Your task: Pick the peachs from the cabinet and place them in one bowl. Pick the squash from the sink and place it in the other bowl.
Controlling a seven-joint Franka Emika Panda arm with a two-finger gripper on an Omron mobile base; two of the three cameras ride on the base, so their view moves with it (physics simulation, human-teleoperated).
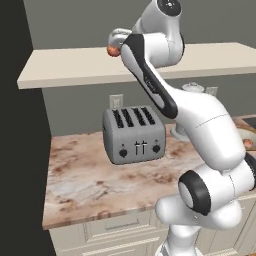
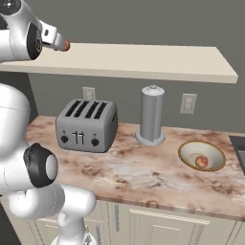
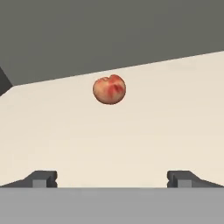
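Note:
One peach (image 3: pixel 109 89) lies on the beige cabinet slab (image 3: pixel 175 122), straight ahead of my gripper (image 3: pixel 112 179) and apart from its fingers. The fingertips (image 3: pixel 43 178) stand wide apart, so the gripper is open and holds nothing. From the base, the same peach (image 2: pixel 66 45) shows just past the hand at the left end of the cabinet (image 2: pixel 143 60). A second peach (image 2: pixel 202 161) rests in the cream bowl (image 2: pixel 210 149) with the golden-brown rim on the counter. A dark corner of the sink (image 2: pixel 240 143) shows at the right edge. The squash and the other bowl are out of view.
A grey four-slot toaster (image 2: pixel 87 125) stands on the marble counter (image 2: pixel 143 177) below the cabinet's left part. A tall grey canister (image 2: pixel 152 115) stands between the toaster and the bowl. Wall sockets sit behind them, and white drawer fronts run under the counter.

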